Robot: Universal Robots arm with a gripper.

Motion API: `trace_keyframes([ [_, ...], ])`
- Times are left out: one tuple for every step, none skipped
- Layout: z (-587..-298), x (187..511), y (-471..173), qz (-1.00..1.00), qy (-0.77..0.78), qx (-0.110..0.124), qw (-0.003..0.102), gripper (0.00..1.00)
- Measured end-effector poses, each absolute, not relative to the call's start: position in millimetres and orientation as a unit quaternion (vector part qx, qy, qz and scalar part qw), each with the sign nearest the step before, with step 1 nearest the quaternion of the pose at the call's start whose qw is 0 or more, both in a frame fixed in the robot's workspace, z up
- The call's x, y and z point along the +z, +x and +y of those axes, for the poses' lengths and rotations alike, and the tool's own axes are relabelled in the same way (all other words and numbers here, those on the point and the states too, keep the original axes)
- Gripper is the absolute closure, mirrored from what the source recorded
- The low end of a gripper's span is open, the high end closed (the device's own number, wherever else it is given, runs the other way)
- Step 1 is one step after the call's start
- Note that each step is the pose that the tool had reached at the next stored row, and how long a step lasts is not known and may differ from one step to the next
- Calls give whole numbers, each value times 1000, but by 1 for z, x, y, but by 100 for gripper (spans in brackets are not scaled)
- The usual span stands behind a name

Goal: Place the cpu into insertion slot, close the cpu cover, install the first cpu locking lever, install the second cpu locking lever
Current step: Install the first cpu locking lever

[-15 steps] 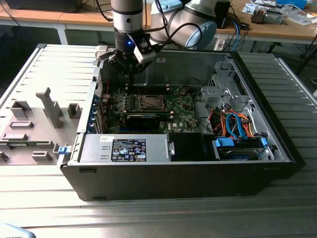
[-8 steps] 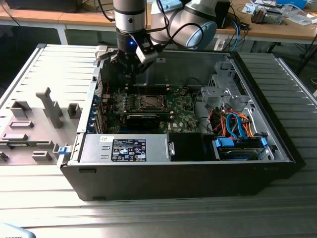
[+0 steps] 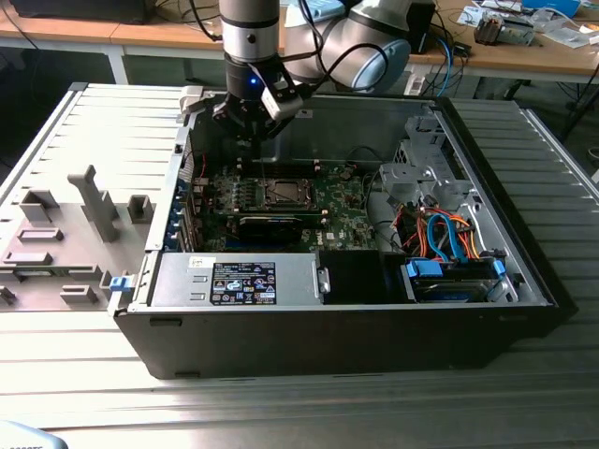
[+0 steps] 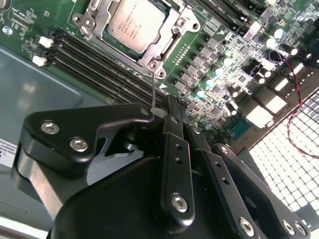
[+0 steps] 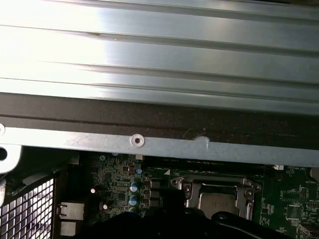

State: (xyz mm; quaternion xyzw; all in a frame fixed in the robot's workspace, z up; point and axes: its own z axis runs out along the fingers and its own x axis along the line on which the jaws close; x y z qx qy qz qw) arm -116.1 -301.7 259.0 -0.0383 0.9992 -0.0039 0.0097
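— Where was the chip when you logged it?

— I saw the chip (image 4: 135, 23) seated in the socket (image 4: 99, 22), its silver top face up, with the metal cover frame (image 4: 167, 47) lying flat around it. It lay just ahead of the jaws, out past the fingertips, in both wrist views (image 5: 215, 202).

— And the gripper?

— I noted the gripper (image 4: 172, 110) hanging over the green board (image 4: 234, 74), inside the open computer case (image 3: 281, 337). The jaws stood narrow, the black fingers (image 4: 174, 149) pressed nearly together with nothing between them.

— Anything near the tips?

— A thin wire lever (image 4: 154, 92) ran from the socket's corner back toward the fingertips. I could not tell whether it touched them.
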Motion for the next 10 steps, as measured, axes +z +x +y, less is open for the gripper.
trace_keyframes([
  [-302, 259, -115, 999, -38, -4, 10, 89],
  [-302, 259, -115, 999, -38, -4, 10, 89],
  [-302, 259, -114, 999, -38, -4, 10, 89],
  [-302, 259, -114, 999, -38, -4, 10, 89],
  [-302, 259, -113, 999, -38, -4, 10, 89],
  [-302, 259, -112, 999, -38, -4, 10, 89],
  [-302, 259, -111, 999, -38, -4, 10, 89],
  [-302, 259, -110, 999, -38, -4, 10, 89],
  [-302, 259, -110, 999, -38, -4, 9, 89],
  [-302, 259, -109, 999, -38, -4, 9, 89],
])
